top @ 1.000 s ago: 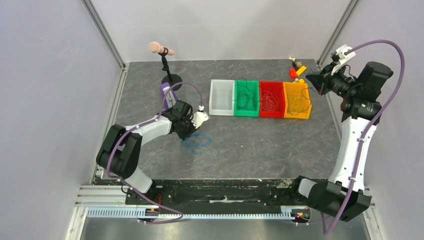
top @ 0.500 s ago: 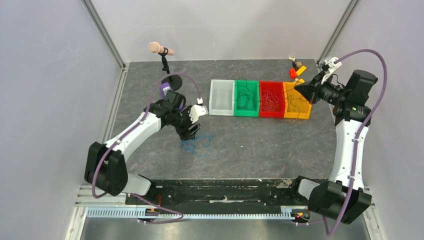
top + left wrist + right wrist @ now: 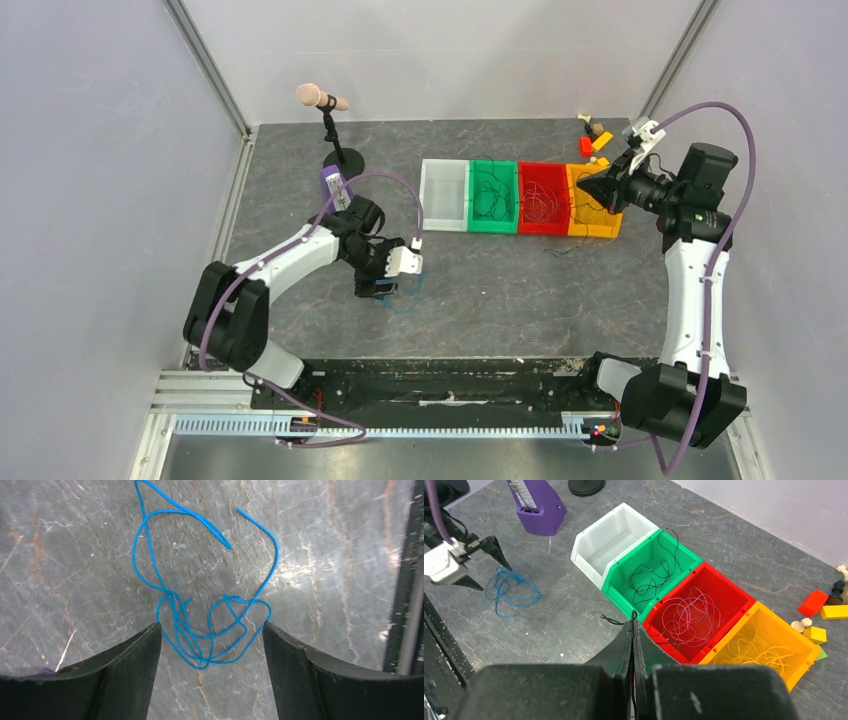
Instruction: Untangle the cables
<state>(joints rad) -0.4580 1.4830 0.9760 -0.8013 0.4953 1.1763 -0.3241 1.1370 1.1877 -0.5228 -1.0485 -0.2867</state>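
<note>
Left half of the table, toward the near edge: the blue cable (image 3: pixel 175 605) lies alone on the surface in loose loops, knotted on itself at one end. The left gripper (image 3: pixel 211 624) hangs right over that knot, fingers spread wide, holding nothing.

Middle to right, toward the far edge: a row of four bins.
- white bin (image 3: pixel 443 200): bare
- green bin (image 3: pixel 494 227): black cable (image 3: pixel 649 577)
- red bin (image 3: pixel 543 229): pale cable
- yellow bin (image 3: pixel 597 232): yellow cable

A stray black strand (image 3: pixel 560 250) hangs from the right gripper, its end just in front of the bins.

The right gripper (image 3: pixel 633 624) is above the yellow bin, fingers pressed together. The thin black strand looks pinched between them.

Step, as I read it: dealing with the blue cable. Next move: lower the left gripper, close on one loop beside the knot, and draw it out.
</note>
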